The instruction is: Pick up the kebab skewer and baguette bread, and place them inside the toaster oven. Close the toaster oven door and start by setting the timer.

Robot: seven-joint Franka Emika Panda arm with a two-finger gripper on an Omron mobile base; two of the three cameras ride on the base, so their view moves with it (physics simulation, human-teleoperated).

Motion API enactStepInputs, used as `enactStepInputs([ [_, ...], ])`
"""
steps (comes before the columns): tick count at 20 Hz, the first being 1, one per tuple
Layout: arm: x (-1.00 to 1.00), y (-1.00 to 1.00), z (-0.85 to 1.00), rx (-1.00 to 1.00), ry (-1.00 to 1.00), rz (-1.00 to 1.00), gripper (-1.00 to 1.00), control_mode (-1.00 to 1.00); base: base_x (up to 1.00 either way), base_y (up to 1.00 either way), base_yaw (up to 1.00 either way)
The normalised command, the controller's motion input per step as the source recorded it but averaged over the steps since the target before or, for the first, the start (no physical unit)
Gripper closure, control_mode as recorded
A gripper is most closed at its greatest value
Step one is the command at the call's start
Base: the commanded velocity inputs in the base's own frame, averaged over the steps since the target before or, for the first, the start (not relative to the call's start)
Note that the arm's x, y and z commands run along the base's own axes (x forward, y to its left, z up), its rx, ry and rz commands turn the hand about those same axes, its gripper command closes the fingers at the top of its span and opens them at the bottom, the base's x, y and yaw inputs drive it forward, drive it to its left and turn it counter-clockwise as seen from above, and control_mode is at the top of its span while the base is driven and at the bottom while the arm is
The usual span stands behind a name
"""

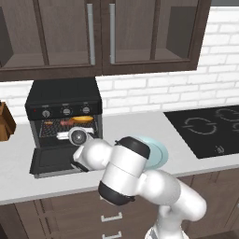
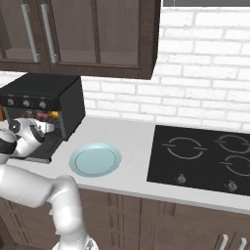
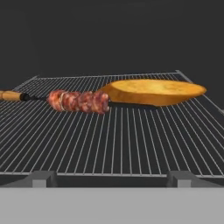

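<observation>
The black toaster oven point(image 1: 63, 97) stands on the counter with its door point(image 1: 49, 162) folded down flat. On its wire rack point(image 3: 109, 140) lie the kebab skewer point(image 3: 78, 101), to the left, and the golden baguette bread point(image 3: 155, 91), behind it to the right and touching its tip. Both also show in the oven mouth in the left base view: skewer point(image 1: 62, 123), baguette point(image 1: 84, 119). My gripper point(image 1: 65, 135) hovers at the oven mouth just above the door, open, with nothing between its fingers. The right base view has the oven point(image 2: 44, 90) at the left.
Three silver knobs point(image 1: 66, 111) sit above the oven opening. A pale blue plate point(image 2: 95, 159) rests on the counter to the right of the oven. A black cooktop point(image 2: 200, 156) lies further right. A brown wooden block point(image 1: 4, 122) stands left of the oven. Dark cabinets hang overhead.
</observation>
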Motion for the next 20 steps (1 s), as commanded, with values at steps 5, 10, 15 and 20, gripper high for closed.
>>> enactStepInputs([
  [5,0.18,0.0,0.0,0.0,0.0,0.0,-1.0,-1.0,0.0,0.0,0.0],
  [10,0.18,0.0,0.0,0.0,0.0,0.0,-1.0,-1.0,0.0,0.0,0.0],
  [15,0.04,0.0,0.0,0.0,0.0,0.0,-1.0,-1.0,0.0,0.0,0.0],
  [20,-0.25,0.0,0.08,0.0,0.0,0.0,-1.0,-1.0,0.0,0.0,0.0],
])
